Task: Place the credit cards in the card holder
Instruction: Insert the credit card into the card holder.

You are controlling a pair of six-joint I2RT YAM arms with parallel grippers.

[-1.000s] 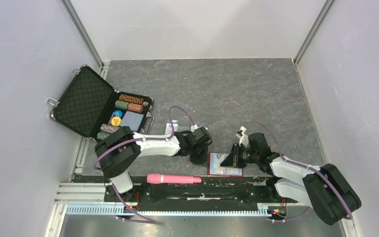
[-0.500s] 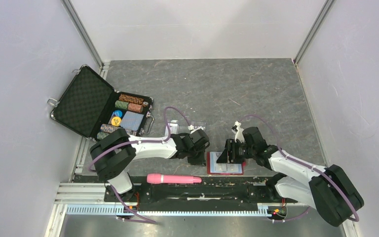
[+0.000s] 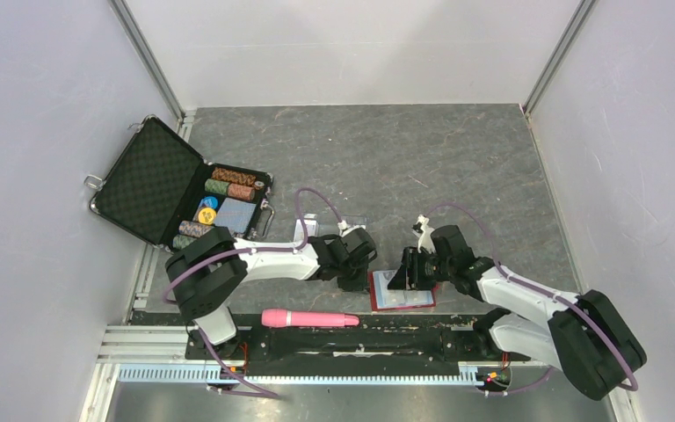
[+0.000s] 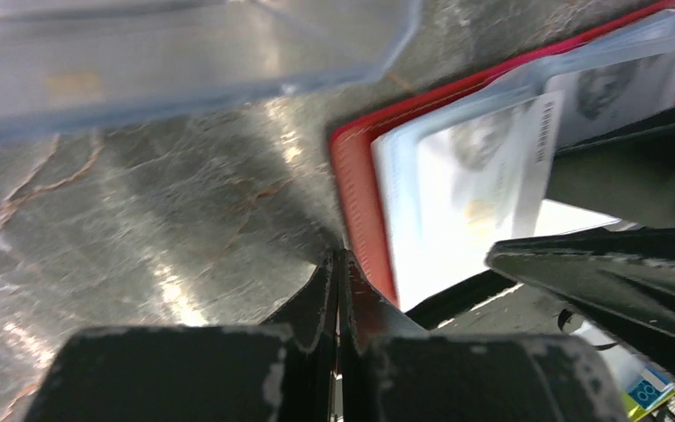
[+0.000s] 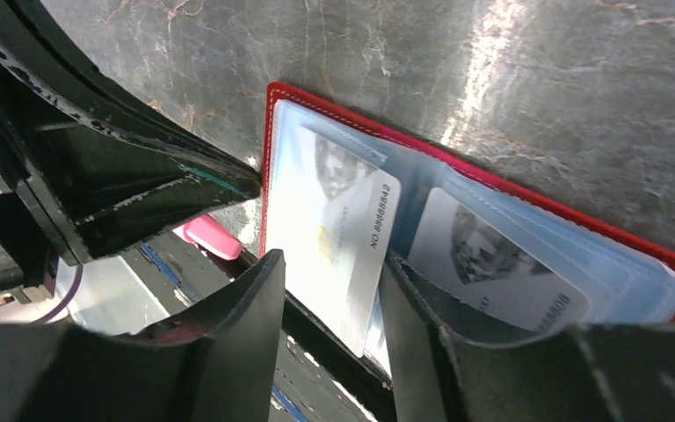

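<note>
Card holder [image 3: 402, 300] lies open on the table [image 3: 387, 167], between both arms. Left pincer [image 4: 341, 264] is shut and empty, tips right at the holder's red edge. Right pincer [image 5: 332, 264] stands part open, gripping nothing, fingers either side of a credit card [image 5: 344, 230] sticking out of a pale pocket.

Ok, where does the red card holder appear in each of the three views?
Top external: card holder low centre.
Left wrist: card holder right half.
Right wrist: card holder centre and right.
Shared landmark: shut left gripper at its left edge.
</note>
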